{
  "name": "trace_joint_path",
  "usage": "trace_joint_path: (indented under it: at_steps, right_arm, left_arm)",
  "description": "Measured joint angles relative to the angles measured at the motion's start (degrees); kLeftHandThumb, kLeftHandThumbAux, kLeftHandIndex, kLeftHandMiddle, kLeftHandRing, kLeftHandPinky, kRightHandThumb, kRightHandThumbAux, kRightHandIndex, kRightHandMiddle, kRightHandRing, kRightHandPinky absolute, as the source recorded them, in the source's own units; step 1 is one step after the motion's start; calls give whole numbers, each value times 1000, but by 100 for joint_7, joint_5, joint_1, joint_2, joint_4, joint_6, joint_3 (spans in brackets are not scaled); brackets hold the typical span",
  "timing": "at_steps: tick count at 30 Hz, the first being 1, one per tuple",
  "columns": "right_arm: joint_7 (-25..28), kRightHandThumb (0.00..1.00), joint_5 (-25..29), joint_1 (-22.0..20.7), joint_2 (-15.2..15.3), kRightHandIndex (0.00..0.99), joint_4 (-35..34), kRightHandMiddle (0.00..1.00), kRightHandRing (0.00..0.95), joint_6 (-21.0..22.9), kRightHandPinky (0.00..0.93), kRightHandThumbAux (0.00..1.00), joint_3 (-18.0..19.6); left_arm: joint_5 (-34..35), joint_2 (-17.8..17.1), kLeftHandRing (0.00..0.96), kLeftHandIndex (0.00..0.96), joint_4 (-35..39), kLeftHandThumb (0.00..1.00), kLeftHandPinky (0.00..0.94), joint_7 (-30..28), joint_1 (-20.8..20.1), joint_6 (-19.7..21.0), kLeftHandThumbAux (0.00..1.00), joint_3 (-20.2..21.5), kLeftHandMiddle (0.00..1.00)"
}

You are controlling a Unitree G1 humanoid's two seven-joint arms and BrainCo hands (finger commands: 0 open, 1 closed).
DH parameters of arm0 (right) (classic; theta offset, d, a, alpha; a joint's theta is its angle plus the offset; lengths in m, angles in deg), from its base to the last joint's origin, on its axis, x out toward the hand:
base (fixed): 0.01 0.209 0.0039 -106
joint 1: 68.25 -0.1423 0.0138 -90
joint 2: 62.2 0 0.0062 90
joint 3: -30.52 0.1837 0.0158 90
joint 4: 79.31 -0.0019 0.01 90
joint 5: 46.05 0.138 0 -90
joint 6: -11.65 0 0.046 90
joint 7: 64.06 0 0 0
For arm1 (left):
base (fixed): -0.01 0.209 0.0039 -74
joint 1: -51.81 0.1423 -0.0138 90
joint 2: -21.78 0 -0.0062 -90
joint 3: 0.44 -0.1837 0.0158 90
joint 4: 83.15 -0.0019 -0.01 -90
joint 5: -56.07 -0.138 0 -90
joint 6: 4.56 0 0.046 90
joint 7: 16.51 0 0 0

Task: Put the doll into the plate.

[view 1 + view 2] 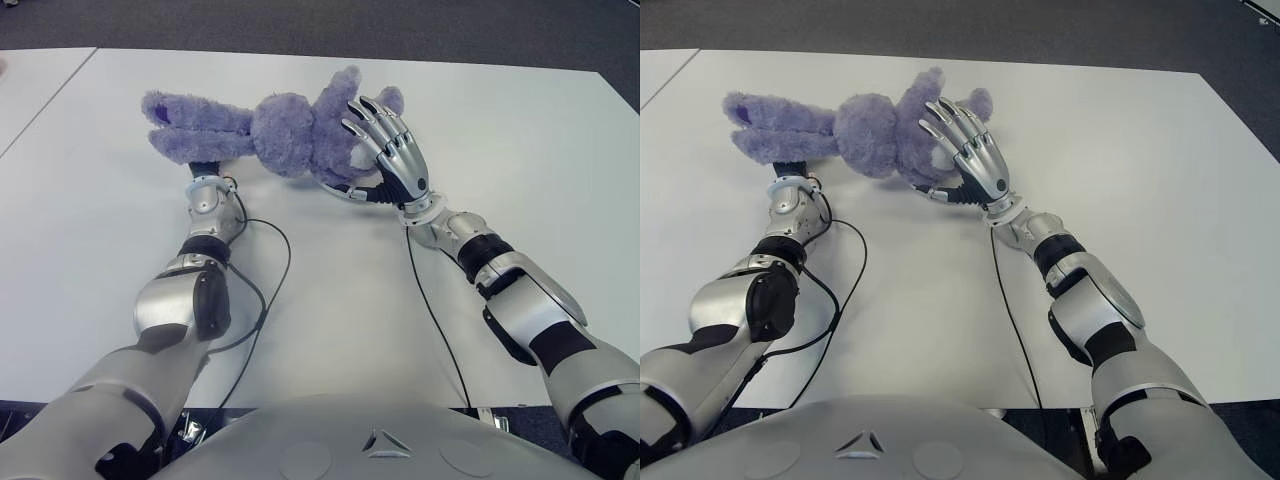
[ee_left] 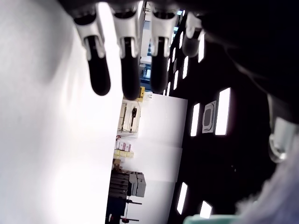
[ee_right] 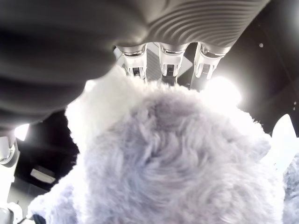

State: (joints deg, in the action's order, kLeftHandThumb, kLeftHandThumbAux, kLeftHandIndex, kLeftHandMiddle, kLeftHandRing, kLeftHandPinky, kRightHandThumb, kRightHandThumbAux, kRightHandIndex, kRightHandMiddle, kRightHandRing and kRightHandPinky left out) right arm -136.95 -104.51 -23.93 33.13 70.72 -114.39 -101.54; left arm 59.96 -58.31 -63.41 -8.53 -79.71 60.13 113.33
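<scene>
Head view: right hand (image 1: 385,150) (fingers extended) against doll (image 1: 285,130).

No readable text, label, brand, number or sign anywhere in these views.

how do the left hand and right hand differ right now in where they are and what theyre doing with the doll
The right hand is fully in view, fingers extended against the doll at its right end. The left hand is hidden beneath the doll's other end; only its wrist shows in the eye views.
In the right wrist view purple fur fills the palm side; in the left wrist view the fingers are straight, closing on nothing.
Both are at the doll on the white table.
</scene>
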Motion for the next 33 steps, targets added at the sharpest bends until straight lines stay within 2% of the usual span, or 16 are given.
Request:
trace_joint_path:
  at_steps: [16,26,33]
  right_arm:
    - [-36,295,22,-171,-145,0,425,0,0,-13,0,399,-39]
    - [-35,265,30,-201,-157,0,493,0,0,-103,0,426,-39]
    - [184,249,214,-141,10,0,161,0,0,-531,0,442,83]
  left_arm:
    - [-38,0,297,59,-1,0,310,5,8,6,533,-15,260]
    - [-87,1,291,57,-1,0,300,55,9,11,534,-30,254]
    - [-125,6,299,61,0,0,314,60,-7,12,529,-40,261]
